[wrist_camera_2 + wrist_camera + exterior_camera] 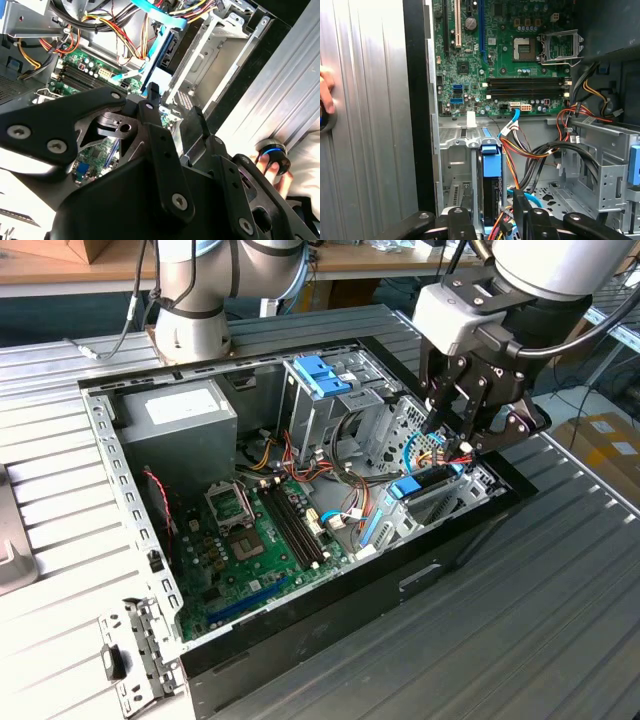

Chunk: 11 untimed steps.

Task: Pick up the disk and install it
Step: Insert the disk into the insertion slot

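Surface: ribbed grey metal surface (540, 630) carries an open black computer case (330, 615).
Disk: flat metal disk with bright blue plastic rails (491, 172) stands edgewise in the grey front drive bay (452, 160), probably so the rails meet the slot.
Hand: black hand (453, 443) hovers just over the disk; I cannot tell its grip.

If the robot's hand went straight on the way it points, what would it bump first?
Probably the disk, standing on edge in the metal bay just below the hand, though the depth is unclear.
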Each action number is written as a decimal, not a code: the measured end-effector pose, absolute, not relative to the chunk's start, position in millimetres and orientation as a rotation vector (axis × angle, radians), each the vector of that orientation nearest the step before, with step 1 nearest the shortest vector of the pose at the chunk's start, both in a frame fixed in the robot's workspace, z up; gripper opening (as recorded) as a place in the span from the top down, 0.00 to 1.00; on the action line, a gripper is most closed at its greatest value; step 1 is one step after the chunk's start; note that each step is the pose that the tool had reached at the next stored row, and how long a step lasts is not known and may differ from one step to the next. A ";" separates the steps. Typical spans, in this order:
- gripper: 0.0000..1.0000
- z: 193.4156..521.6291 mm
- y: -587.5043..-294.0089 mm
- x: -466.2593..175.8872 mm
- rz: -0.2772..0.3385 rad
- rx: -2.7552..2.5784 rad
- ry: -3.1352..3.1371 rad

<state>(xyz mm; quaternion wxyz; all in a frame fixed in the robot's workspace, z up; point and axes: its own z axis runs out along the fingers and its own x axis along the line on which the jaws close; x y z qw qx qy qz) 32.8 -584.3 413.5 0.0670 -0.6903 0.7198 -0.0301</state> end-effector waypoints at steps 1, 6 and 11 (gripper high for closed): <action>0.55 415.6 -584.3 32.8 -0.091 -2.081 2.170; 0.55 421.6 -583.6 32.9 -0.091 -2.081 2.169; 0.82 420.1 -583.2 37.2 -0.082 -2.085 2.175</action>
